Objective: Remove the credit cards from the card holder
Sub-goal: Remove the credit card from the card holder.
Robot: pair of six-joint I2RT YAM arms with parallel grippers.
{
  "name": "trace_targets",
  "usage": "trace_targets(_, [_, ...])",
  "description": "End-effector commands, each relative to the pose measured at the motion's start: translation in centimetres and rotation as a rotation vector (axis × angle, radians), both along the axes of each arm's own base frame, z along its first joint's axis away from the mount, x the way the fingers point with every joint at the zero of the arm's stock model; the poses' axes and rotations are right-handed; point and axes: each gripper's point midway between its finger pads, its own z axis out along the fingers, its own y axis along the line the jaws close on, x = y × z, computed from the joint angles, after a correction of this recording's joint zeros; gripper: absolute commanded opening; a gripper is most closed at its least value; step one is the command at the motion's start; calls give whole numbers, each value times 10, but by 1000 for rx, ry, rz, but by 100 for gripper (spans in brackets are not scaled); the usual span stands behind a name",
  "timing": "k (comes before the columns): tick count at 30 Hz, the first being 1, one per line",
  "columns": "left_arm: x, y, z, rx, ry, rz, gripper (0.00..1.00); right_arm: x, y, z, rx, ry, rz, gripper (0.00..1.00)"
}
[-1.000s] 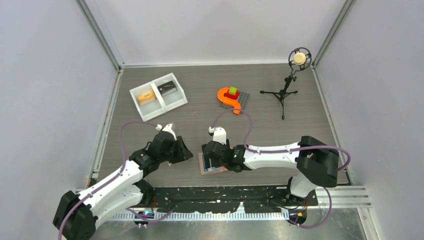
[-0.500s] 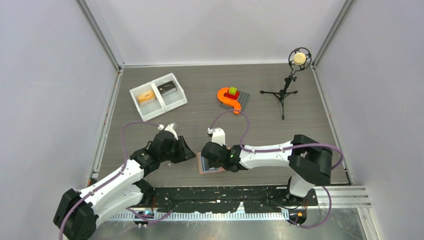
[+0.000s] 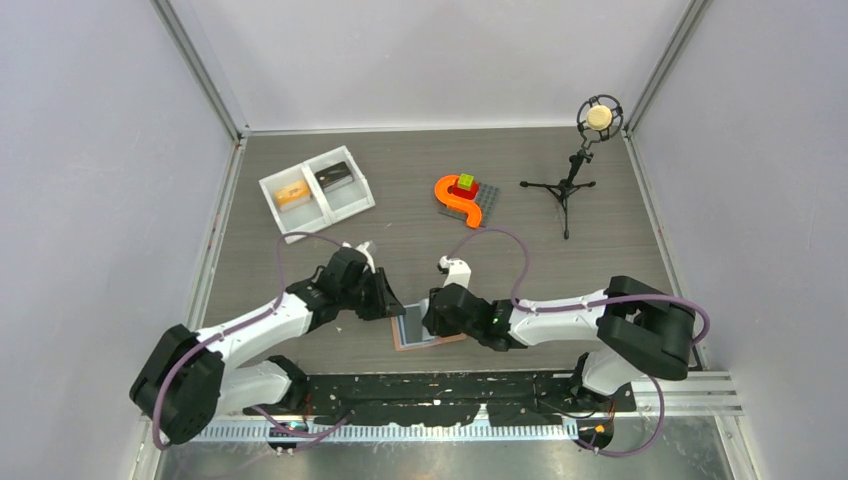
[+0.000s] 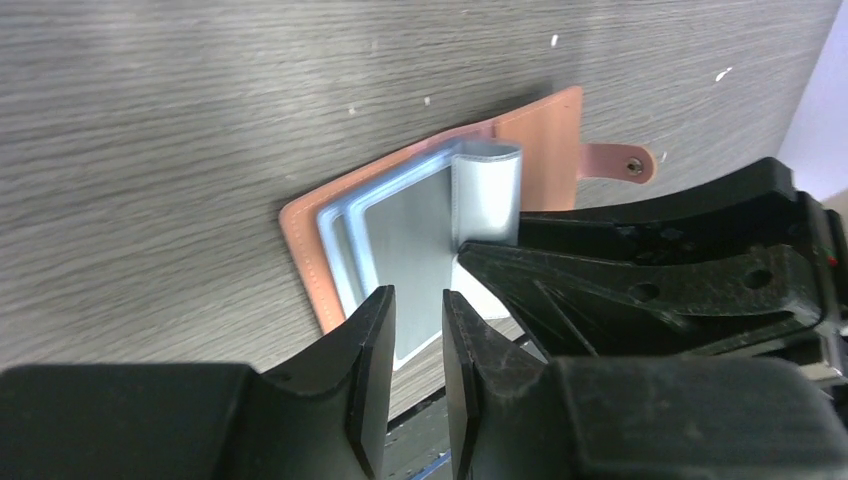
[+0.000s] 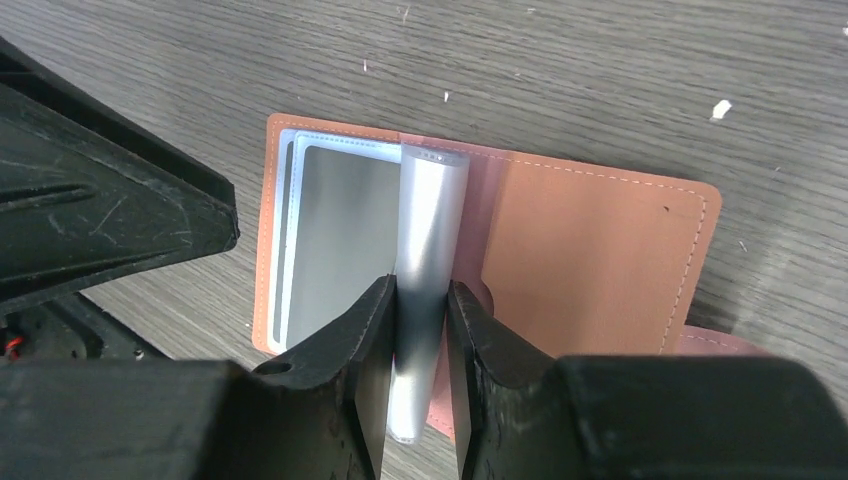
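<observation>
The card holder (image 3: 412,332) lies spread open near the table's (image 3: 560,260) front edge, between both arms. The right gripper (image 5: 418,300) pinches a raised blue-grey sleeve (image 5: 432,200). The left gripper (image 4: 418,310), jaws a slit apart and seemingly empty, hovers over the grey card (image 4: 405,235), whose long axis points toward it. The holder is salmon-brown with pale-blue pockets.
</observation>
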Motion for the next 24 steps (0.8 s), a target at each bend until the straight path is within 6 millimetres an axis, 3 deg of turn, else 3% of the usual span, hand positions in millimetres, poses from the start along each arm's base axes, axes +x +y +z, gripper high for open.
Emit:
trace_targets(1, [14, -28, 30, -96, -81, -78, 25, 5, 18, 31, 217, -29, 25, 32])
trace_targets(12, [23, -45, 13, -82, -33, -107, 23, 3, 15, 35, 338, -12, 68, 31])
trace_targets(24, [24, -43, -9, -9, 15, -105, 22, 6, 6, 41, 424, 0, 80, 28])
